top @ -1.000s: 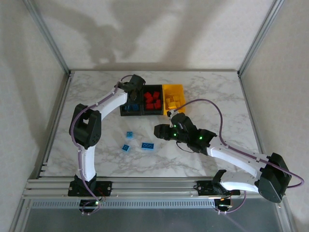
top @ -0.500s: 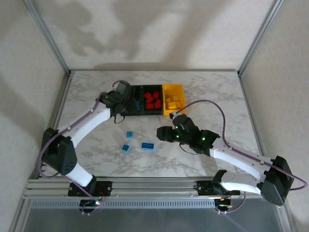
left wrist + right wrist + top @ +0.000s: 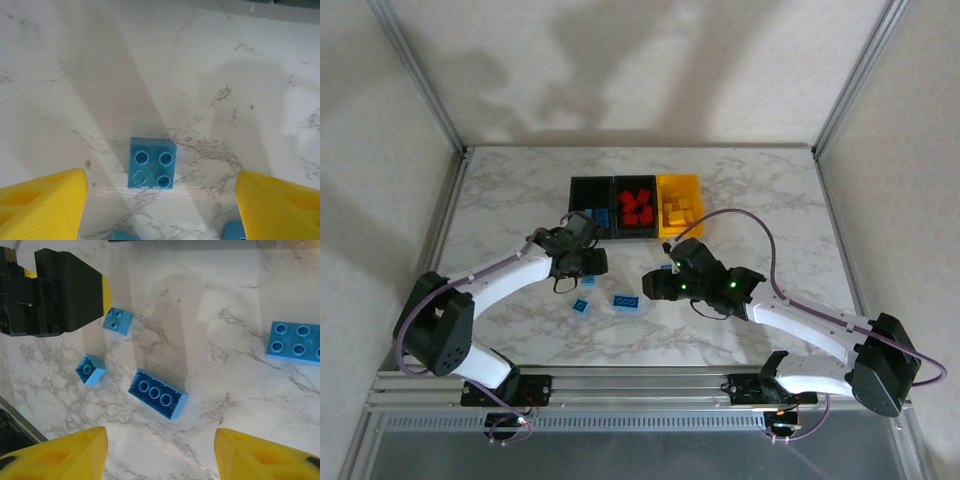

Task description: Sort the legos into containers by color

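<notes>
— Counting loose legos on the marbled tabletop?
— Four, all blue studded plastic: two long, the rest shorter.
— And the bins?
— Three joined rectangles, two black, one yellow; reds lie in the middle, yellows in the yellow, blues in the left.
— The claws?
— Two. The left claw is spread, straddling a four-stud square without touching; the right claw is released, empty.

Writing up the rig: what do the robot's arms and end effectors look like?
The left arm and right arm have white links, black joints and a purple cable. Green lights glow near the right wrist. End effector fingers are yellow wedges.
</notes>
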